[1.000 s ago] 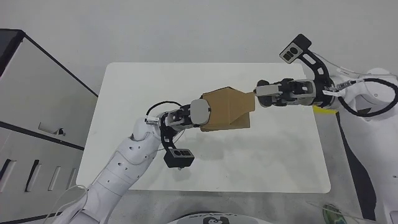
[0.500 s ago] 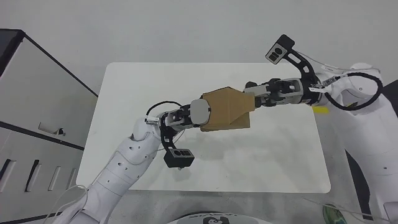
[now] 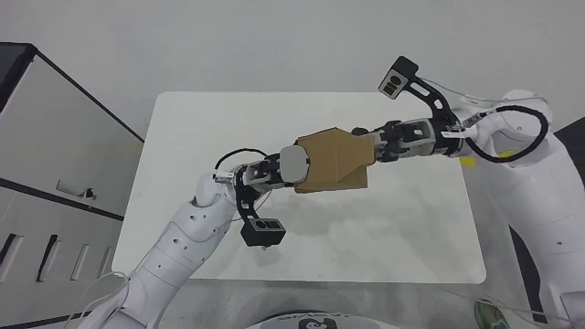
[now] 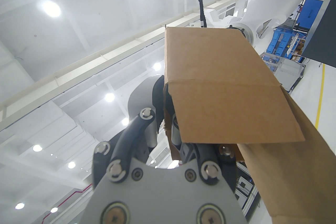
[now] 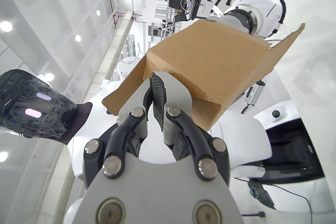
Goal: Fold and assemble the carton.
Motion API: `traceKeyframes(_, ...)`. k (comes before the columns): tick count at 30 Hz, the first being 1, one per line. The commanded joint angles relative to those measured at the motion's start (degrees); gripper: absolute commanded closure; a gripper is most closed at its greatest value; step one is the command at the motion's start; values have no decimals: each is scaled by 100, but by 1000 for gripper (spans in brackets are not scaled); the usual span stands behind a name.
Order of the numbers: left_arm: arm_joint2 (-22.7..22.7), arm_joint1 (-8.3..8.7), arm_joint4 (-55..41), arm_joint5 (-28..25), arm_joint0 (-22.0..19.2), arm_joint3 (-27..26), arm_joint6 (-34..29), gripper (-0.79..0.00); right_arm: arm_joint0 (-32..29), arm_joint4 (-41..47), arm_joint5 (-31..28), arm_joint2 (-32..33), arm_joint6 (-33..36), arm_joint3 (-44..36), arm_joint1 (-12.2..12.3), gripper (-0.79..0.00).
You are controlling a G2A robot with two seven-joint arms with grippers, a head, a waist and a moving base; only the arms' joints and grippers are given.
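We see a white table with rounded corners, standing on a pale grey floor. A brown carton sits over the table's middle. It hangs well above the tabletop.

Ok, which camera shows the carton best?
Top view: the whole carton shows, with the left pincer and right pincer at opposite ends. Each wrist view catches nearby panels and a flap, close up.

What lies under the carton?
The white table extends beneath the carton. The patch directly below it is covered, but the carton does not rest on it.
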Motion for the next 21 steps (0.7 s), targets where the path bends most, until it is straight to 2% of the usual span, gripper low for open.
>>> traceKeyframes(1, 0, 0, 0, 0, 0, 0, 0, 0, 11, -38, 16, 2, 14, -22, 2, 0)
traceKeyframes(21, 0, 0, 0, 0, 0, 0, 0, 0, -1, -502, 88, -112, -171, -333, 5, 0)
